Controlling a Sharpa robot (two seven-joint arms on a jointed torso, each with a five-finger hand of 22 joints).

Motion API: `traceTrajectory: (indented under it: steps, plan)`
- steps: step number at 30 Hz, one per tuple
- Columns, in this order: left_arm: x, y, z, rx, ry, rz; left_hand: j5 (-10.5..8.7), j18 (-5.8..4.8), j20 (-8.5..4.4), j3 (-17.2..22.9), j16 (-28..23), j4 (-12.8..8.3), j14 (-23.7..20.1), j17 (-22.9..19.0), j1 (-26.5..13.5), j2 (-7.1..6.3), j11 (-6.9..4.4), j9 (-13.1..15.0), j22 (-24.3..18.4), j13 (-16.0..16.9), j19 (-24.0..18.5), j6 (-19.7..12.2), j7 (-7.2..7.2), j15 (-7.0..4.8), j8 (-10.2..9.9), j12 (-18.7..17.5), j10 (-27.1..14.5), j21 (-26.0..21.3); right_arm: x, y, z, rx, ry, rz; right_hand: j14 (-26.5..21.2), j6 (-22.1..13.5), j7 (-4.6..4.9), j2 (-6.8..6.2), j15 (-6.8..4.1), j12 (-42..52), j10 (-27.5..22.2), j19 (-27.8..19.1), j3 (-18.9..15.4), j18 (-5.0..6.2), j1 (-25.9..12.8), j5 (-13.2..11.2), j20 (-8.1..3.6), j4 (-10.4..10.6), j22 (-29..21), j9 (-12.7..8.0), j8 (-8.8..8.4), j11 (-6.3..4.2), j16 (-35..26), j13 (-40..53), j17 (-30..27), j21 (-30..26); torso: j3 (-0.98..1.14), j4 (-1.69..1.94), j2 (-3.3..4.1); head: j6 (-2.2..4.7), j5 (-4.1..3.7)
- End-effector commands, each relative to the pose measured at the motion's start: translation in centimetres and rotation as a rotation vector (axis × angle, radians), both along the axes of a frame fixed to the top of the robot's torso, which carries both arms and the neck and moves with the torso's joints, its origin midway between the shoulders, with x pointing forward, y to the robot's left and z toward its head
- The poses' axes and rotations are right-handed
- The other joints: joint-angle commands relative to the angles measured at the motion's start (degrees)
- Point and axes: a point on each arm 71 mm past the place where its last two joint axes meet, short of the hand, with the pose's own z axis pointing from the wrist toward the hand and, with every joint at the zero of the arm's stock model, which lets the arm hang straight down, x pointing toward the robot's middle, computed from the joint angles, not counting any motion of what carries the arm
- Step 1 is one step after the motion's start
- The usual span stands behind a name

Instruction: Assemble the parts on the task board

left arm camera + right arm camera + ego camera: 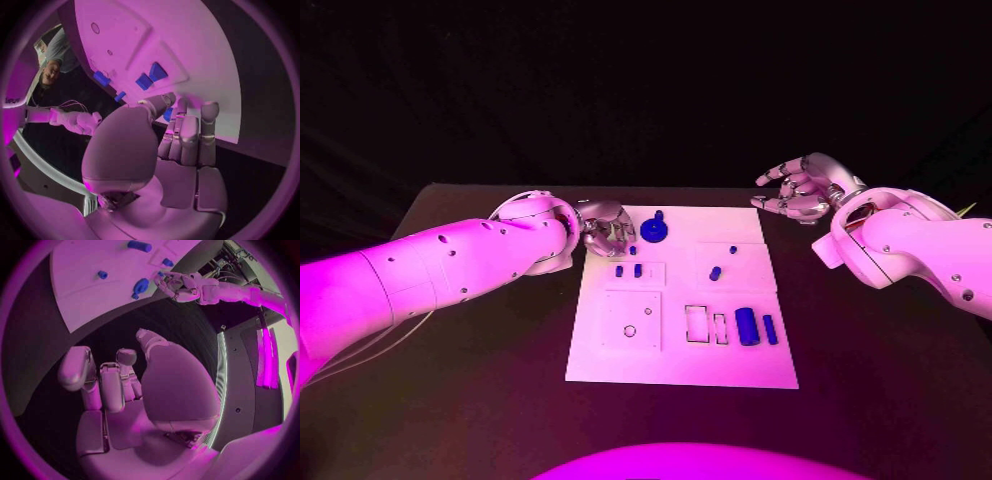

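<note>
The white task board lies in the middle of the black table. My left hand is at its far left corner, fingers curled in. A small blue part stands on the board by its fingertips, not held. Just right of that hand, a round blue part stands on the board. Two small blue parts lie side by side nearer me. My right hand hovers beyond the board's far right corner, fingers apart and holding nothing.
Two more small blue parts lie on the board's right half. Two larger blue cylinders lie near its right edge beside narrow slots. A square plate with a round hole is at the near left.
</note>
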Motion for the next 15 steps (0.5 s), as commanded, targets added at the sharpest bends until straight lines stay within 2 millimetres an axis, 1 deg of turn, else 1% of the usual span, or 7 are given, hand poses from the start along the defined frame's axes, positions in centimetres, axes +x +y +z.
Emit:
traceTrajectory:
  steps: [1,6,8,11,13,14,15]
  plan:
    - [0.1,0.6,0.1,-0.006,-0.01,0.015,-0.16,-0.59,-0.36,1.4,0.5,-0.1,-0.4,-1.1,-1.0,-0.89,-0.21,-0.5,-1.1,0.7,-0.9,-0.9,0.05,-0.01,-1.2,-0.8,0.5,-1.2,0.1,-0.1,-0.2,-0.014,0.013,0.01,0.7,1.1,0.08,-1.7,-0.85,-10.1,-8.6,-2.9,4.5,2.01,0.4,0.6,-0.1,0.1,-3.2,-0.2,1.42,-0.79,-3.0,-9.0,-2.4,-5.3,0.0,-0.04,-0.02,0.13,-0.14]
    - [0.5,2.1,0.4,-0.063,-0.013,0.068,-0.11,-0.16,-0.25,2.1,-0.7,-0.6,-2.2,-4.2,0.1,-0.46,0.39,-0.4,-3.0,0.7,-2.6,0.6,0.87,0.39,-0.5,-1.8,-0.3,-2.5,0.1,-0.2,-0.5,-0.067,0.012,0.055,-0.8,1.7,0.8,-2.96,-0.22,-24.2,-9.8,-4.8,9.9,2.97,2.7,-0.2,0.07,-1.7,-7.8,-0.2,1.84,-0.3,-8.1,-20.9,-7.2,-13.2,0.03,-0.07,-0.05,0.41,-0.28]
    - [0.7,3.0,0.7,-0.117,-0.002,0.109,-0.15,0.4,-0.19,2.5,-2.0,-1.2,-3.8,-6.8,0.7,-0.18,0.61,-0.1,-5.3,1.1,-4.9,3.0,1.15,0.56,0.9,-1.5,0.3,-4.0,0.1,-0.1,-0.8,-0.104,0.009,0.089,-0.5,3.0,1.01,-3.25,-0.04,-31.6,-10.6,-4.3,12.6,2.97,3.3,-1.4,0.37,-3.3,-7.7,-0.1,2.38,0.47,-8.1,-27.5,-7.0,-13.3,0.04,-0.08,-0.08,0.63,-0.42]
    - [0.9,4.8,1.2,-0.259,0.03,0.19,-0.12,0.41,-0.33,2.7,-1.6,-2.2,-3.5,-6.0,1.5,0.53,0.45,0.2,-4.8,2.6,-5.1,5.5,1.03,0.44,2.4,0.7,2.1,-3.4,-0.2,0.3,-1.4,-0.183,-0.004,0.155,0.0,4.0,0.68,-3.48,0.01,-36.7,-8.8,-3.5,14.4,2.75,3.2,-2.7,0.39,-5.3,-6.7,-0.2,2.55,0.57,-7.4,-33.0,-5.9,-12.0,0.1,-0.15,-0.12,1.2,-1.0]
    - [0.9,5.5,1.5,-0.365,0.056,0.228,-0.05,0.89,-0.34,2.8,-4.2,-2.7,-7.1,-11.3,1.5,0.87,0.59,0.2,-6.8,3.6,-8.2,6.6,1.23,0.54,3.2,2.0,1.5,-4.9,-0.3,0.5,-1.7,-0.234,-0.018,0.19,0.5,4.6,0.49,-3.5,-0.03,-38.7,-7.8,-3.0,15.1,2.56,3.1,-3.3,0.29,-6.5,-5.7,-0.2,2.68,0.39,-6.4,-35.3,-4.8,-10.6,0.16,-0.12,-0.07,1.51,-1.61]
    - [0.8,6.1,1.8,-0.475,0.089,0.259,-0.03,0.85,-0.13,3.3,-8.6,-2.7,-12.5,-19.3,1.1,0.98,1.27,0.1,-6.9,3.4,-9.5,6.8,1.8,0.97,3.5,1.2,-1.1,-5.5,-0.5,0.8,-2.1,-0.277,-0.032,0.218,0.5,5.0,0.24,-3.59,-0.12,-39.3,-7.6,-2.9,15.3,2.53,3.1,-3.9,0.25,-6.9,-5.4,-0.2,2.79,0.32,-6.3,-36.1,-4.6,-10.4,0.15,-0.08,-0.04,1.72,-1.97]
    - [0.8,6.3,1.9,-0.526,0.106,0.271,-0.05,0.84,0.01,3.4,-10.0,-2.6,-14.0,-21.5,0.9,1.02,1.49,0.1,-7.0,3.3,-9.9,6.7,1.94,1.14,3.6,0.9,-1.8,-5.8,-0.6,0.9,-2.2,-0.294,-0.038,0.229,0.6,5.2,0.09,-3.61,-0.15,-39.8,-7.4,-2.8,15.4,2.47,3.1,-4.4,0.22,-7.2,-5.2,-0.2,2.87,0.26,-6.0,-36.6,-4.3,-10.1,0.09,-0.05,-0.01,1.92,-2.24]
